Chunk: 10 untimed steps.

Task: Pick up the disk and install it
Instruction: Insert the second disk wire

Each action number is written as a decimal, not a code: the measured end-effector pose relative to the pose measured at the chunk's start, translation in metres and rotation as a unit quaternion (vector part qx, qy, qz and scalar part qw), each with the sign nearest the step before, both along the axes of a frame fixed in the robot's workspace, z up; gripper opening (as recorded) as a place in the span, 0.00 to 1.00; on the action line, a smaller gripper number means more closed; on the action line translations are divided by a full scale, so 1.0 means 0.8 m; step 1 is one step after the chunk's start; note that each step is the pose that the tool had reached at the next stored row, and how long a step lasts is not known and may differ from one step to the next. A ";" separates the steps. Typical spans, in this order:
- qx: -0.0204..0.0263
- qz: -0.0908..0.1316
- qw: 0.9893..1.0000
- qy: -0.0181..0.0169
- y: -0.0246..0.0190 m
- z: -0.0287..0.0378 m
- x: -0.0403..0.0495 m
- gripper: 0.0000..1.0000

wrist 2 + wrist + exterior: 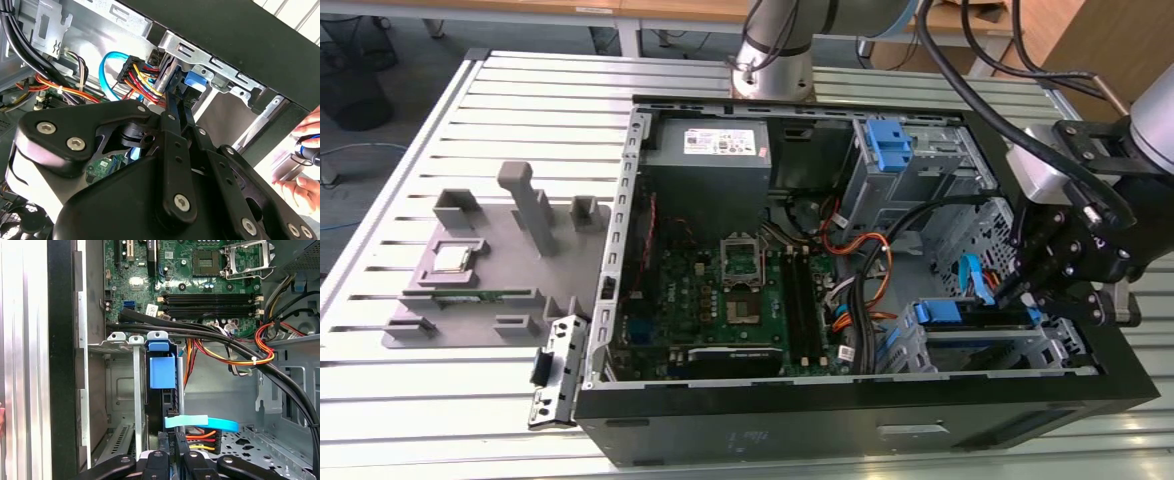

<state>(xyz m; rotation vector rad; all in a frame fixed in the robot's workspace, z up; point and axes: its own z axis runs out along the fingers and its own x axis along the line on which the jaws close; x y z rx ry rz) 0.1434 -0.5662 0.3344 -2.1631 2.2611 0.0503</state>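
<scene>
The disk (971,312) sits edge-on in the lower drive bay (1067,345) of the open computer case, at the exterior view's right. Its blue carrier frame (162,371) shows in the first wrist view, with the dark slab of the disk (161,400) behind it between the bay's metal rails. My gripper (1018,298) reaches into the case at the disk's cable end. It is shut, fingertips (168,442) close together against that end of the disk. In the second wrist view my gripper (179,99) points at the blue tab (196,81) of the carrier.
A light blue flat cable (200,422) and orange-yellow power wires (200,436) crowd the gripper's tips. Black cable bundles (210,335) cross above the bay. A bare blue bracket (887,146) sits in the upper bay. A grey parts fixture (480,270) lies left. A person's hand (305,165) is beside the case.
</scene>
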 end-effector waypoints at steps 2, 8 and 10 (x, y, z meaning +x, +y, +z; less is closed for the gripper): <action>0.000 0.000 1.000 0.000 0.0001 -0.0006 0.000 0.18; 0.000 0.000 1.000 0.000 0.0000 -0.0021 0.000 0.18; 0.000 0.000 1.000 0.000 0.0000 -0.0022 0.000 0.18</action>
